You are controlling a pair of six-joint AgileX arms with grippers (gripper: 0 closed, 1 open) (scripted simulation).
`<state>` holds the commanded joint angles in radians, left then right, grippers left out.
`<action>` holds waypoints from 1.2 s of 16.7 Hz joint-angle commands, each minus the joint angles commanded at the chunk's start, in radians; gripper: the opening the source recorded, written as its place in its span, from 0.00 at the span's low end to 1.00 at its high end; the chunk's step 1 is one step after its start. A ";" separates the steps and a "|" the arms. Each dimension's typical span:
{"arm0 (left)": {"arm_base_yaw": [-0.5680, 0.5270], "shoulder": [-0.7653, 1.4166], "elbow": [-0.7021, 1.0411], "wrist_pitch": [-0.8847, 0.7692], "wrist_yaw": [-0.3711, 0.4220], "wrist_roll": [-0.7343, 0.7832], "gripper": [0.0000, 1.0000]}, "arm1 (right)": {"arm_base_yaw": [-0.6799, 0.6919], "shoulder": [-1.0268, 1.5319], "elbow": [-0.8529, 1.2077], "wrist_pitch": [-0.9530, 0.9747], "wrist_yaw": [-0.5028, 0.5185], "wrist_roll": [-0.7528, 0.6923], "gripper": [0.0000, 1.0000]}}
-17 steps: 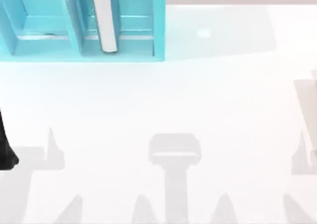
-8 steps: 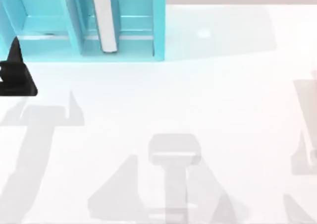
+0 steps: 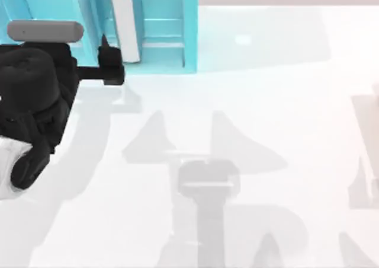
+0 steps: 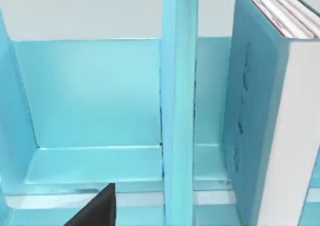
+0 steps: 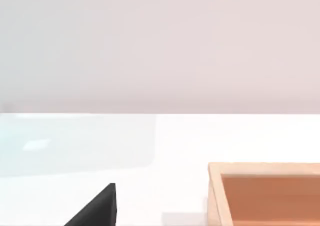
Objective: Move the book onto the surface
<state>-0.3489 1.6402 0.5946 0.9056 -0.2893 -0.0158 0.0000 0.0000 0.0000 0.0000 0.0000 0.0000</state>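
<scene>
Handling: the book (image 3: 124, 25) looks rigid and fairly thick, a hard-backed block that should neither bend nor crush; I judge it moderately heavy for a two-finger grip, and its plain cover may be slick.
Where to grip: across its thickness, fingers on the two teal covers, near the end that faces the open tabletop, where it juts closest to the shelf's front edge.
Look: teal covers, white-grey page edges, a small red mark at the far end; from above it reads as a narrow white strip, and in the left wrist view (image 4: 265, 111) as an upright slab.
Place: standing on edge inside the right compartment of the shelf (image 3: 189, 25), at the tabletop's rear left corner, close to the divider (image 4: 178, 106) without visibly touching it.
Surface: the white tabletop (image 3: 249, 114) in front of the shelf is where the book is to go.
Left gripper (image 3: 109, 63): just at the shelf's front edge, near the book's near end, not touching it; I cannot tell whether its fingers are spread or together.
Right arm: parked; its wrist camera looks across the tabletop at a wooden tray (image 5: 265, 193).
</scene>
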 joint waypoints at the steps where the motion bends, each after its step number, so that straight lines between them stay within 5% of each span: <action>1: -0.018 0.091 0.033 0.050 -0.016 -0.001 1.00 | 0.000 0.000 0.000 0.000 0.000 0.000 1.00; 9: -0.101 0.488 0.215 0.306 -0.088 -0.007 1.00 | 0.000 0.000 0.000 0.000 0.000 0.000 1.00; 20: -0.073 0.574 0.366 0.244 -0.059 -0.005 1.00 | 0.000 0.000 0.000 0.000 0.000 0.000 1.00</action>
<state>-0.4217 2.2142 0.9602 1.1495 -0.3479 -0.0207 0.0000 0.0000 0.0000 0.0000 0.0000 0.0000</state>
